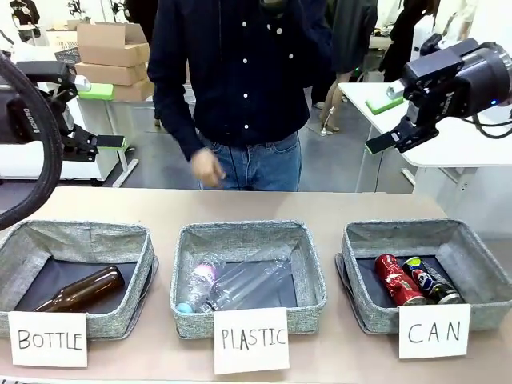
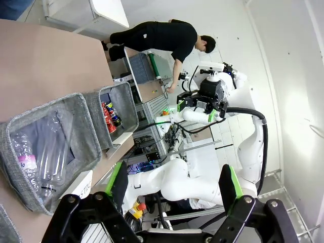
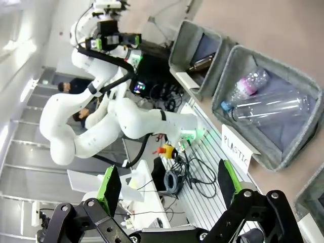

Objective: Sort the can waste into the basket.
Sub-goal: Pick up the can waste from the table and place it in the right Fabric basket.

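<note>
Two cans lie side by side in the grey basket point(image 1: 472, 260) signed "CAN" at the table's right: a red can point(image 1: 398, 279) and a black can point(image 1: 430, 280) with coloured print. The left wrist view shows that basket point(image 2: 126, 104) farther off, with the red can point(image 2: 107, 118) and the black can point(image 2: 116, 118) inside. My left gripper point(image 1: 104, 117) hangs open, high above the table's left end, nothing between its fingers point(image 2: 116, 178). My right gripper point(image 1: 383, 123) is open too, raised above and behind the CAN basket, and its green pads point(image 3: 110, 186) are bare.
The middle basket point(image 1: 312, 276) signed "PLASTIC" holds clear plastic bottles point(image 1: 240, 284). The left basket point(image 1: 20, 248) signed "BOTTLE" holds a brown glass bottle point(image 1: 80, 290). A person stands at the far side, one hand point(image 1: 208, 168) lowered near the table edge. Bare table lies behind the baskets.
</note>
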### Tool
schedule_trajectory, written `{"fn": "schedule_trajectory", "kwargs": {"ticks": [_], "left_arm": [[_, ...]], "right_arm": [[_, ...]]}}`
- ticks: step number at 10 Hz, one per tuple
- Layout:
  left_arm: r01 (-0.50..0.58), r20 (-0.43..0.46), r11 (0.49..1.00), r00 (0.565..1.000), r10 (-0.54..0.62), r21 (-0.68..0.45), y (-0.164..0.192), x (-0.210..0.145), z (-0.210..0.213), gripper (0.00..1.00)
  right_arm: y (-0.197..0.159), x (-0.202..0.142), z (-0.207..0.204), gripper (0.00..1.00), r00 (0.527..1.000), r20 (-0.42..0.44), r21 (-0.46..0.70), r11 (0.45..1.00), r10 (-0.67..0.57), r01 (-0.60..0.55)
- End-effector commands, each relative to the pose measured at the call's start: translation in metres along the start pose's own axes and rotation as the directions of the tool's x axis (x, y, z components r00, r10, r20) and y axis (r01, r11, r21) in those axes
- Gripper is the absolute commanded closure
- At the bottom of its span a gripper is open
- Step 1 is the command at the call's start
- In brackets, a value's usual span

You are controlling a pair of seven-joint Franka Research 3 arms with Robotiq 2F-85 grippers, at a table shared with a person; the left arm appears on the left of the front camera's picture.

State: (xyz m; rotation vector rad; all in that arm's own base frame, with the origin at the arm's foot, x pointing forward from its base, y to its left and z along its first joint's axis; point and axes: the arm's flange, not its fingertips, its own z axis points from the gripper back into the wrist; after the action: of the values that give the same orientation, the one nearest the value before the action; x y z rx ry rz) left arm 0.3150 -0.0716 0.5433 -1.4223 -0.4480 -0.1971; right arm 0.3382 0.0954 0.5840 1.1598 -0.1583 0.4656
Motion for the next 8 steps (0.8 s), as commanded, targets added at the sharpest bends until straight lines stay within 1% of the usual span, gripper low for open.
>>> {"fn": "schedule_trajectory", "kwargs": {"ticks": [1,8], "left_arm": [[-0.011,0.009,1.000,1.000,0.011,-0.019,-0.0039,0.0002,-0.0009,0.06],[-0.011,0.009,1.000,1.000,0.011,-0.019,-0.0039,0.0002,-0.0009,0.06]], "right_arm": [[0.0010,0.0017,0.0028,0.00,0.999,-0.008,0.000,0.999,0.033,-0.033],[0.0010,0.0017,0.0028,0.00,0.999,-0.008,0.000,0.999,0.033,-0.033]]}}
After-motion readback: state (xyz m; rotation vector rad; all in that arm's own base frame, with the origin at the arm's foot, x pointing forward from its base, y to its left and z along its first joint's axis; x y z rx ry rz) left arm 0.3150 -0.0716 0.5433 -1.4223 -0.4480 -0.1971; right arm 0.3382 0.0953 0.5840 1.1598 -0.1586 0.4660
